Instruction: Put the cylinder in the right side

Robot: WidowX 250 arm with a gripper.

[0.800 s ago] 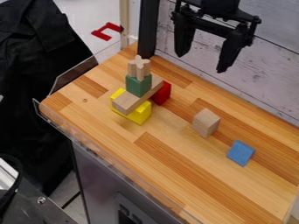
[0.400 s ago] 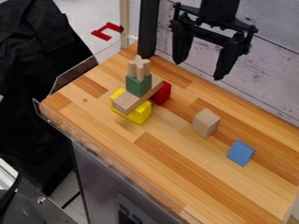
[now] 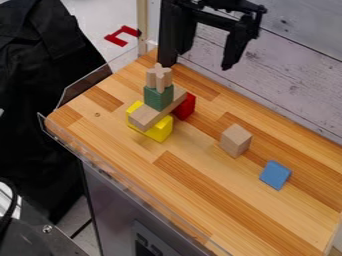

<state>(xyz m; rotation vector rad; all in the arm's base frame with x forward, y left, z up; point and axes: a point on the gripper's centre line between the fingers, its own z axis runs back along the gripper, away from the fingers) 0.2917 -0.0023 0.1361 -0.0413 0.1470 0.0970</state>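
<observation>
Atop the green block (image 3: 157, 99), the pale wooden piece (image 3: 160, 79) (likely our cylinder, though its top looks lobed) stands upright, ungripped, so we judge this pre-grasp: claw (image 3: 204, 60) spread, up and right of that block, needing to line up over the piece, then lower.

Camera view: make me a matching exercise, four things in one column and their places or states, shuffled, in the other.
Things
1. Green block
2. Blue block
3. Wooden plank
4. Pincer

Places or states
A. Lies across the yellow block
B. Open, in front of the whitish wall
C. On the plank, under the pale wooden piece
D. Right of the lone wooden block

Pairs: 1-C, 2-D, 3-A, 4-B
</observation>
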